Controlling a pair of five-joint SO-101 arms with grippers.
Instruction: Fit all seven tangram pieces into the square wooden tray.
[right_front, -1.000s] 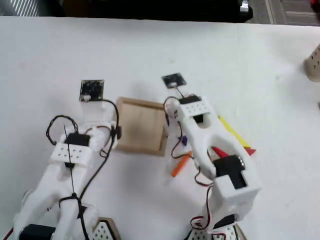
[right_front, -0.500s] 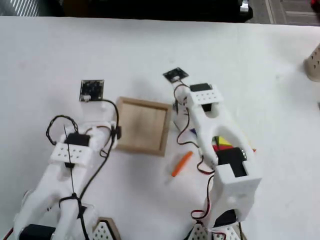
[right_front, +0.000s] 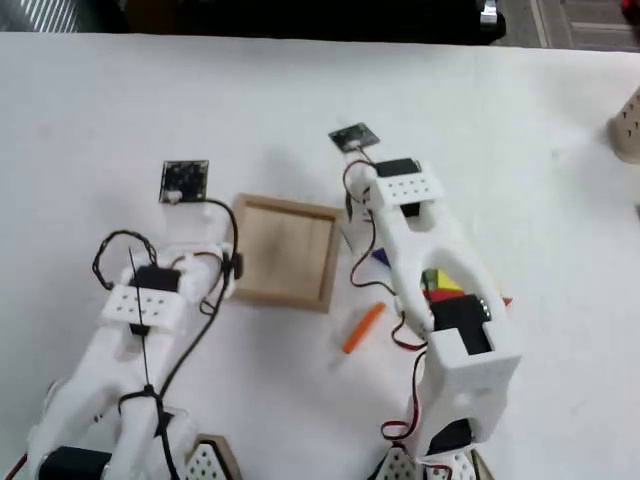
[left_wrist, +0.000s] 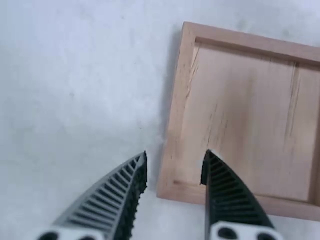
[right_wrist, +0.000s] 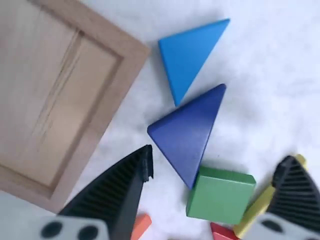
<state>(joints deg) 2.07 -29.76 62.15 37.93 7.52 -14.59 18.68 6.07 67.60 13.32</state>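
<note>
On the white table the square wooden tray lies flat and its bare floor shows. My left arm stands at the tray's left side, its front end just beside the frame. My right arm extends over the loose pieces to the right of the tray. An orange piece lies apart, near the tray's lower right corner. A dark blue piece shows beside this arm, and a green piece, a yellow piece and a red piece show through its gap.

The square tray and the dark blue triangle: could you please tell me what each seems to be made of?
Tray: apparently unfinished light wood, with visible grain streaks. Dark blue triangle: smooth, evenly painted block, possibly wood, though the paint hides it.
</note>
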